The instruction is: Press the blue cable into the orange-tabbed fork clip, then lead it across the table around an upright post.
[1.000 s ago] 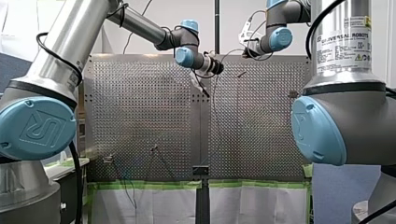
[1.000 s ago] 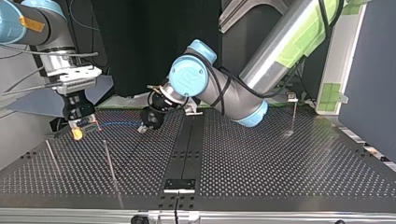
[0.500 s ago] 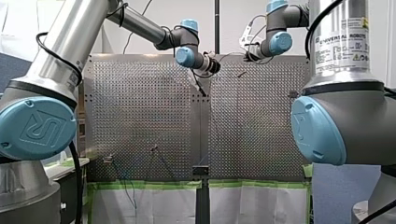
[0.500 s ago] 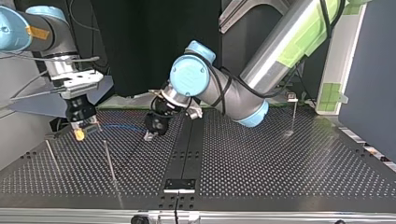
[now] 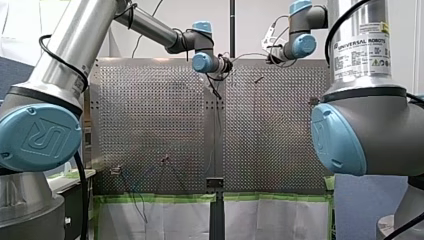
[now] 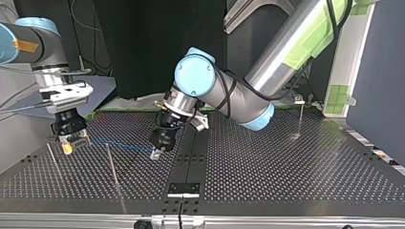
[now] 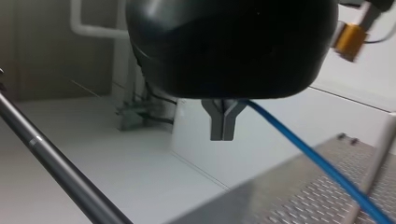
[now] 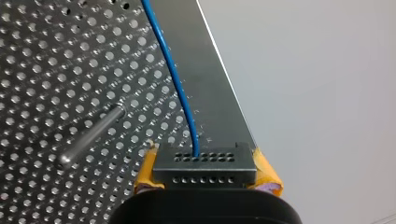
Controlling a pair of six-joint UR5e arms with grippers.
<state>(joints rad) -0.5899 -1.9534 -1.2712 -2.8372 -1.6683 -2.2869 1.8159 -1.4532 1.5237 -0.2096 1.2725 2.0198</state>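
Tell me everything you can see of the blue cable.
The blue cable is thin, round and smooth, plastic-sheathed by its look. It runs in a nearly straight, gently curved span low over the perforated table between the two grippers. One end is in the grey block with holes between the yellow pads of my right gripper, and the other is held at my left gripper, whose metal fingers are closed. A post stands beside it, apart from it.

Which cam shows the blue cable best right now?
Top view: the blue cable shows as one span between my right gripper and my left gripper. Each wrist view shows only the stretch leaving its own gripper. Front view: too faint to make out.
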